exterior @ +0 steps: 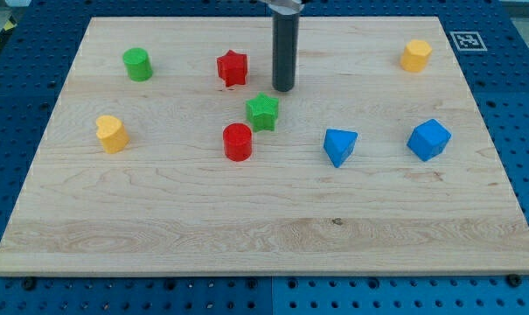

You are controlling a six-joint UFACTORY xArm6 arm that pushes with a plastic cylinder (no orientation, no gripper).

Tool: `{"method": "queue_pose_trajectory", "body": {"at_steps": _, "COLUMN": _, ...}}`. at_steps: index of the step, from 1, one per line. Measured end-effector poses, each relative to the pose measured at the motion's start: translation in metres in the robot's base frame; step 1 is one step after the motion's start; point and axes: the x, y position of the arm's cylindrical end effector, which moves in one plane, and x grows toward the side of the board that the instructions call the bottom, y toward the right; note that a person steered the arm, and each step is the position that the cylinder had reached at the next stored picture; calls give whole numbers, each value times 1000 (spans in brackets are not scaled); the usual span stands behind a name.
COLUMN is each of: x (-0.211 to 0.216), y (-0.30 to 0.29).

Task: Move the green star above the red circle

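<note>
The green star (262, 112) lies near the board's middle, just up and to the right of the red circle (238, 142), nearly touching it. My tip (284, 89) is just above and to the right of the green star, a small gap apart from it. The dark rod rises from there to the view's top edge.
A red star (233, 68) lies left of the rod. A green cylinder (138, 65) is at upper left, a yellow block (112, 134) at left, a yellow hexagon (415, 55) at upper right. Two blue blocks (340, 146) (428, 140) lie at right. The wooden board (264, 227) sits on a blue pegboard.
</note>
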Motion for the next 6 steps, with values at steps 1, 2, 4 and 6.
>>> {"method": "queue_pose_trajectory", "body": {"at_steps": 1, "x": 28, "y": -3}}
{"method": "queue_pose_trajectory", "body": {"at_steps": 2, "x": 46, "y": -33}}
{"method": "queue_pose_trajectory", "body": {"at_steps": 4, "x": 25, "y": -68}}
{"method": "queue_pose_trajectory", "body": {"at_steps": 6, "x": 21, "y": -183}}
